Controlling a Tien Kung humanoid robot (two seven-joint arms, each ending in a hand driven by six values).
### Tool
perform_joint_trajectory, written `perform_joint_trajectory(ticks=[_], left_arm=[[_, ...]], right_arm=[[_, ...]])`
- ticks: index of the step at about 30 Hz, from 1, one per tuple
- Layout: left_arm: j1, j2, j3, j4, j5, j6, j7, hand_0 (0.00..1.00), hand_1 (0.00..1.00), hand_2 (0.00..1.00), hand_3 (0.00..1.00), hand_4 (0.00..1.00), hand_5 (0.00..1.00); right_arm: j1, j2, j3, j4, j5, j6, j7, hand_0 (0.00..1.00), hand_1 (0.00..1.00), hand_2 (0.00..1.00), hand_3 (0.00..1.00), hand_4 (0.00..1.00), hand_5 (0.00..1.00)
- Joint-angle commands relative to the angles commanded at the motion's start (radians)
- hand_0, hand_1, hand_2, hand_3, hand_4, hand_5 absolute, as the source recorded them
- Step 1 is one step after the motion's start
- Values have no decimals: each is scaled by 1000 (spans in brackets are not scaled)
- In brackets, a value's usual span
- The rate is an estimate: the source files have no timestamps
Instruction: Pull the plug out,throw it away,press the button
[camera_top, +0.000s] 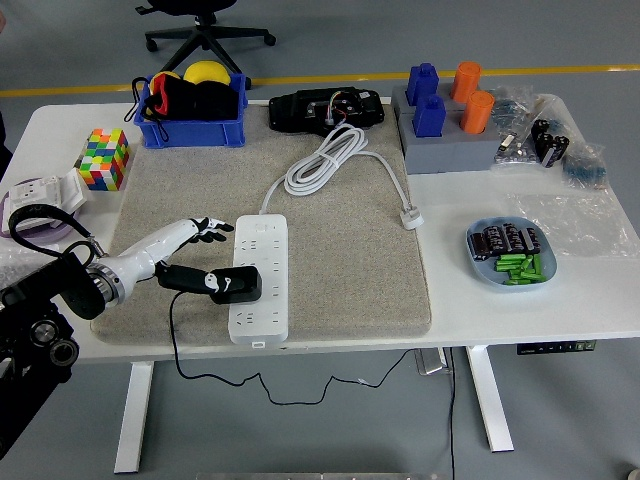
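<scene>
A white power strip (262, 262) lies lengthwise on the grey mat (350, 270), and its white cord (325, 160) coils toward the back. A black plug (238, 284) sits in the strip's near half. Its black cable (172, 325) runs left, then hangs over the table's front edge. My left hand (205, 232) reaches in from the lower left, its black fingers (212, 227) spread just left of the strip and above the plug's tail. It holds nothing that I can see. A small switch (258, 343) shows at the strip's near end.
A blue bin (190, 130) with toys stands at the back left, beside a colourful cube (104, 160). A black device (325, 108) and a grey block with blue and orange pegs (450, 145) are at the back. A blue dish of batteries (478, 262) is on the right.
</scene>
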Motion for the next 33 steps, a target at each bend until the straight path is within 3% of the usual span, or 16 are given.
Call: perform_joint_trajectory(ticks=[3,4,15,16,22,23,28,29,33], left_arm=[[0,0,11,4,19,5,-7,856,860,860,896,998,287],[2,1,19,8,28,12,-15,852,828,788,779,998,2],[2,-2,59,20,57,62,-47,836,784,735,731,998,2],[2,-3,63,21,64,63,-47,747,702,646,648,973,2],[-1,-6,76,28,65,93,-65,747,702,646,648,973,2],[-3,-6,80,30,65,100,-68,675,601,547,582,952,2],[-7,-10,86,41,73,103,-61,675,601,547,582,952,2],[-7,-11,87,42,73,102,-60,450,461,475,566,906,2],[-10,-12,93,50,73,104,-60,450,461,475,566,906,2]], right_arm=[[1,1,0,0,0,0,0,704,678,663,618,713,490],[1,2,0,0,0,1,0,704,678,663,618,713,490],[1,-1,-5,0,5,0,1,704,678,663,618,713,489],[2,-1,-4,0,3,-1,0,704,678,664,618,713,489],[3,-1,-3,0,4,0,1,704,678,664,618,713,489],[3,0,-3,0,3,0,1,704,678,663,618,713,489],[4,1,-2,0,1,0,1,704,678,663,618,713,489],[4,1,-2,0,2,0,1,705,677,664,618,713,489],[2,1,0,0,-2,-1,-1,705,677,664,618,713,489]])
